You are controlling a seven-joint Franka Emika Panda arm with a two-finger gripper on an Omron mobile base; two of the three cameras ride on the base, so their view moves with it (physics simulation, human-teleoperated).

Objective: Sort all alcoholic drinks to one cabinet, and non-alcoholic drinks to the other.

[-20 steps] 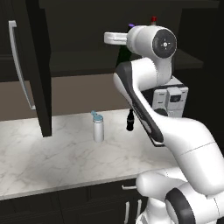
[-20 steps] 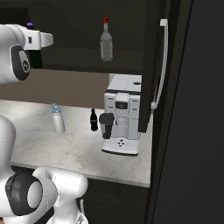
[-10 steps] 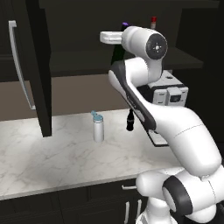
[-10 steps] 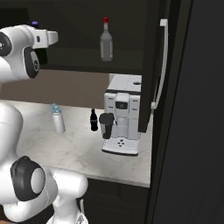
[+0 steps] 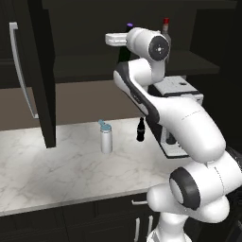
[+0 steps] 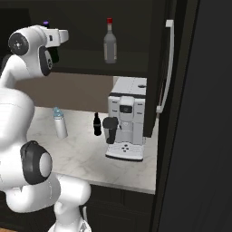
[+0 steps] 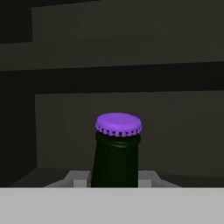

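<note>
Up inside the open wall cabinet (image 5: pixel 42 71), the end effector (image 7: pixel 114 181) is clamped on the beer bottle (image 7: pixel 116 153).

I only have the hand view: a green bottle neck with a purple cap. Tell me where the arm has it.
Observer: The gripper holds the beer bottle up at the shelf of the open upper cabinet.
Operator: Report what's already on that shelf.
Observer: The red-capped liquor bottle stands there, to the right of the hand.
Operator: Now the counter.
Observer: The white flask and the small black cola bottle stand there, apart, left of the coffee machine.
</note>
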